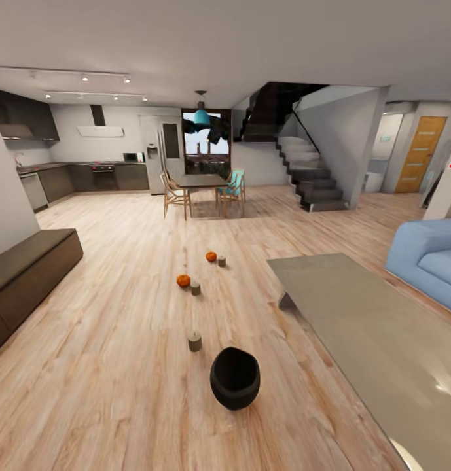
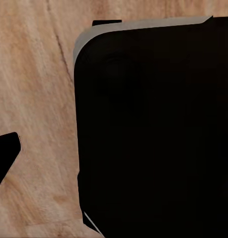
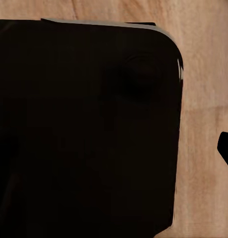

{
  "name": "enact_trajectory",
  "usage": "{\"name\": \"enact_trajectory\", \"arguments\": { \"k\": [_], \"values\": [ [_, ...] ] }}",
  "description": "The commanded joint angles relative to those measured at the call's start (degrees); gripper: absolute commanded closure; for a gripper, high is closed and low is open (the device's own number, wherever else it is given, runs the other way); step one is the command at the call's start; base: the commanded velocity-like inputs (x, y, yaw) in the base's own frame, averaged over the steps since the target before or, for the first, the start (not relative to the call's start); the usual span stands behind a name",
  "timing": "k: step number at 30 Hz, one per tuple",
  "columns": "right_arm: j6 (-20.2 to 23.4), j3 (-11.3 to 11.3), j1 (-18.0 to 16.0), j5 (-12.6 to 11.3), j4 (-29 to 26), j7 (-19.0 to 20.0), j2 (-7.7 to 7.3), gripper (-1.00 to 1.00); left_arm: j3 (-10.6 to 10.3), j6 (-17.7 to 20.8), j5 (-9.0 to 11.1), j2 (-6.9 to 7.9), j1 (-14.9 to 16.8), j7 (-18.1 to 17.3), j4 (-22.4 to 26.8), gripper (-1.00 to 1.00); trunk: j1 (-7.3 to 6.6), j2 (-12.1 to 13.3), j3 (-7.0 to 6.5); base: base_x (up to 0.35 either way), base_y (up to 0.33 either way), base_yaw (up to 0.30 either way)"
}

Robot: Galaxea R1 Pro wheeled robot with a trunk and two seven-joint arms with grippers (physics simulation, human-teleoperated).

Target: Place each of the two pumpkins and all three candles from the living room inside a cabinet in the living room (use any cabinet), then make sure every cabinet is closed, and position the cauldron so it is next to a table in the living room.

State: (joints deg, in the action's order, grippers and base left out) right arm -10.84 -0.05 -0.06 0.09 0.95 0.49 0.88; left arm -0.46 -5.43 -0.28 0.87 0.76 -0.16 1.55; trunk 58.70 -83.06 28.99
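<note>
While the head camera looks across an open living room with a pale wooden floor [image 1: 120, 366], the black cauldron [image 1: 235, 378] sits on the boards in the foreground, tipped so its dark mouth faces upward and toward the viewer, near the left edge of the coffee table [image 1: 356, 327] but apart from it. Just beyond the cauldron stands one beige-grey candle [image 1: 195, 341]. Farther back, an orange pumpkin [image 1: 183, 280] rests just beside a second candle [image 1: 196, 288], and farther still another pumpkin [image 1: 211, 256] sits near the third candle [image 1: 222, 261]; all lie in a loose line on the floor. Along the left wall runs the long, low dark brown cabinet [image 1: 29, 271], its fronts shut as far as they show. A blue sofa [image 1: 428, 258] stands at the right, a dining table with chairs [image 1: 202, 186] and a staircase [image 1: 310, 173] lie beyond, and a kitchen [image 1: 88, 173] fills the far left. Both wrist views look down at floorboards past a large dark body of the robot [image 2: 153, 129], with only a black tip at the edge of each, so I cannot tell whether either arm's jaws stand wide or narrow.
</note>
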Motion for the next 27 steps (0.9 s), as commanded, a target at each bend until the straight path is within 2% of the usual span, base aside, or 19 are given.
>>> {"name": "enact_trajectory", "arguments": {
  "k": [1, 14, 27],
  "values": [
    [-0.32, -0.03, -0.03, 0.00, 0.10, 0.08, 0.00, -1.00, -0.06, -0.20, -0.05, -0.01, 0.03, -0.02, -0.05, -1.00, 0.03, -0.02, 0.04, 0.251, 0.216, -0.061],
    [-0.32, -0.02, -0.03, 0.00, 0.10, 0.05, 0.00, -1.00, -0.07, -0.20, -0.07, -0.07, 0.03, -0.02, -0.05, -1.00, 0.03, -0.02, 0.04, 0.265, 0.213, -0.213],
    [-0.14, -0.03, -0.03, -0.09, 0.04, 0.04, -0.06, -1.00, -0.07, -0.20, -0.07, -0.16, 0.03, -0.02, -0.05, -1.00, 0.03, -0.02, 0.04, 0.275, 0.203, -0.024]
  ]
}}
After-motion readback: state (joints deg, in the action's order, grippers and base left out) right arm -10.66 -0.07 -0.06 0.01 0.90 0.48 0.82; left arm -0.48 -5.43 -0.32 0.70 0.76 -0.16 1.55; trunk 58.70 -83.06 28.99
